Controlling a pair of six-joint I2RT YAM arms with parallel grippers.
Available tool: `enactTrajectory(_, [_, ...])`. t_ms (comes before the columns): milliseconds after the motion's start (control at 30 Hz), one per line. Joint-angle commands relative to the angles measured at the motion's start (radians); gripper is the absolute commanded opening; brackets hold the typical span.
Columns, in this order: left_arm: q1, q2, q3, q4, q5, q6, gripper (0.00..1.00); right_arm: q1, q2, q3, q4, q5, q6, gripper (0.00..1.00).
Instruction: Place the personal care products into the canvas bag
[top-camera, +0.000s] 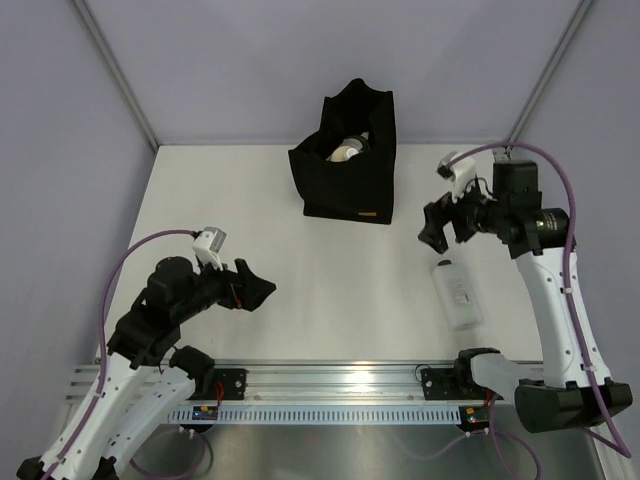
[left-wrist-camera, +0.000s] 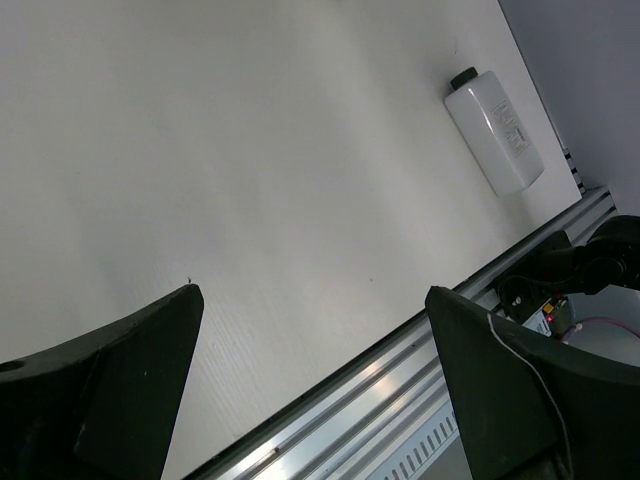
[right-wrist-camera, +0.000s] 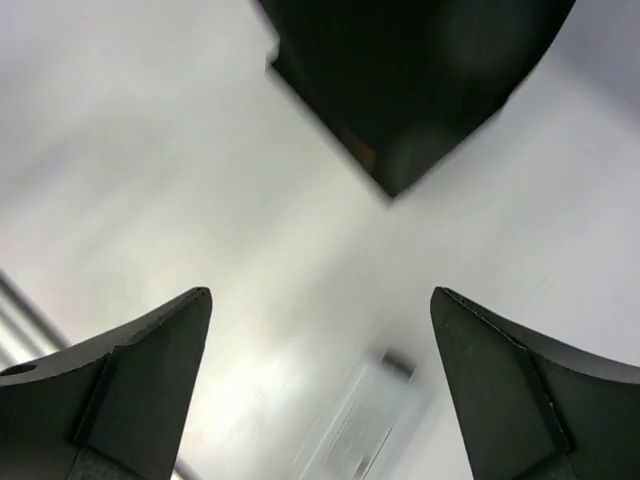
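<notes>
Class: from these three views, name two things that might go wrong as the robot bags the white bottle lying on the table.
The white bottle lies flat; the right gripper, jaws open, may slip off its smooth sides.
The canvas bag has soft walls and already holds items; the bottle may catch the rim or tip it.

No legible text on bottle label (left-wrist-camera: 512, 132) or bag tag (top-camera: 368, 214).
</notes>
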Motion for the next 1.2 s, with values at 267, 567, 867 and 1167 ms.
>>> enactTrajectory(267, [0.000, -0.123, -0.085, 0.062, 0.016, -0.016, 0.99, -0.089, 0.061, -0.438, -0.154, 0.436, -0.005, 0.99])
enactTrajectory(567, [0.000, -0.177, -0.099, 0.075, 0.007, -0.003, 0.99, -0.089, 0.355, -0.404, -0.074, 0.464, 0.048, 0.99])
enactTrajectory(867, [-0.002, -0.200, -0.105, 0.084, 0.000, 0.000, 0.99, -0.088, 0.570, -0.361, -0.011, 0.623, 0.084, 0.99])
enactTrajectory(1167, [-0.002, -0.208, -0.107, 0.087, 0.010, 0.001, 0.99, -0.086, 0.725, -0.352, -0.010, 0.626, 0.053, 0.98])
